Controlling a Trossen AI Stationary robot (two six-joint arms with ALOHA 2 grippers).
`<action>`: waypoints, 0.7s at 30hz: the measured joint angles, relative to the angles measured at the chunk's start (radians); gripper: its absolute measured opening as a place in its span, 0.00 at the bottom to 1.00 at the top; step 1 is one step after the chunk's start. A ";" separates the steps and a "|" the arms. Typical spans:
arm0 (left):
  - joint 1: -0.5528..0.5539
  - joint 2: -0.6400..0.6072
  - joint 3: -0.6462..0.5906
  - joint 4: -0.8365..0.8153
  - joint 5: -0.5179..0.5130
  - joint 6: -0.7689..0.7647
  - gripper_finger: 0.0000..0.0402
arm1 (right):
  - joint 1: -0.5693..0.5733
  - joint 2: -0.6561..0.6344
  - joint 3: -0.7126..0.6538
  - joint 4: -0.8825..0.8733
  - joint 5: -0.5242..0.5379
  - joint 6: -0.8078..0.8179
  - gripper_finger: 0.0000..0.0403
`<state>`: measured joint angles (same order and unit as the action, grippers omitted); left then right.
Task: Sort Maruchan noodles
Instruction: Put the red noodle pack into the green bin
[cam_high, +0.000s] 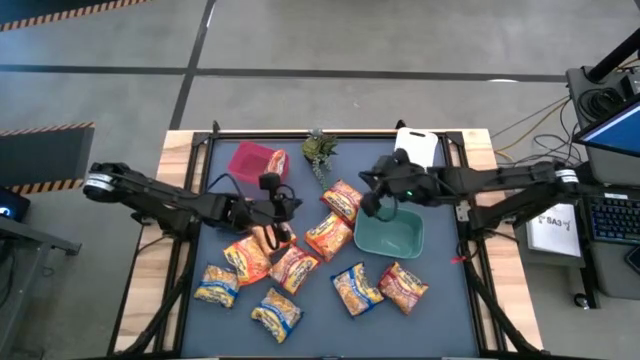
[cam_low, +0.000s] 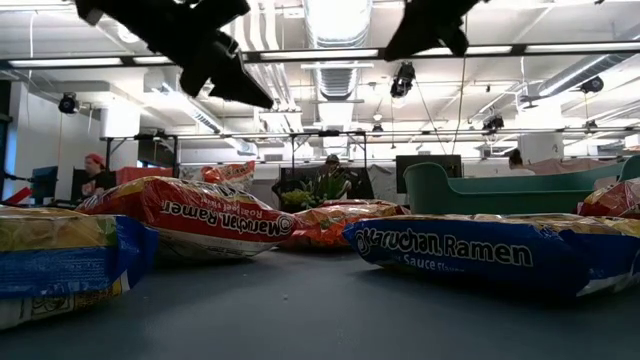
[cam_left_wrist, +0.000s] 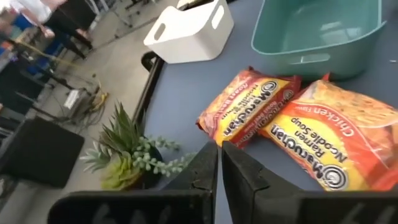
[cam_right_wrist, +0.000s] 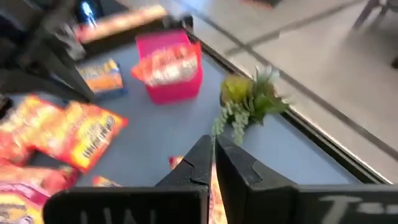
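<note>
Maruchan noodles (cam_high: 328, 236) mostly lie unsorted; left gripper (cam_high: 278, 210) and right gripper (cam_high: 375, 203) hover pinched together, empty, needing opening before picking.

Ramen packets (cam_high: 300, 265) crowd counter (cam_high: 440, 320) centre/front, gaps btwn them narrow. Pink bin (cam_high: 252, 160), plant (cam_high: 320, 150), white bin (cam_high: 418, 146) block the back edge. Front-right corner looks open, prob. passable.
</note>
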<state>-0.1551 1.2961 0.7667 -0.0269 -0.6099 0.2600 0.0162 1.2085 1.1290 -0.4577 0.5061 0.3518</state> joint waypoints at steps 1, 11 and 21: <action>0.000 -0.002 -0.012 0.021 0.000 0.014 0.01 | -0.014 0.030 0.027 -0.035 -0.024 0.002 0.02; 0.000 -0.014 -0.031 0.025 0.000 0.039 0.00 | -0.123 0.319 0.221 -0.158 -0.244 0.021 0.02; 0.002 -0.016 -0.055 0.026 -0.003 0.057 0.00 | -0.187 0.521 0.276 -0.200 -0.331 0.058 0.02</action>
<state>-0.1535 1.2800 0.7121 -0.0010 -0.6133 0.3168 -0.1707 1.7298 1.4051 -0.6579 0.1749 0.4094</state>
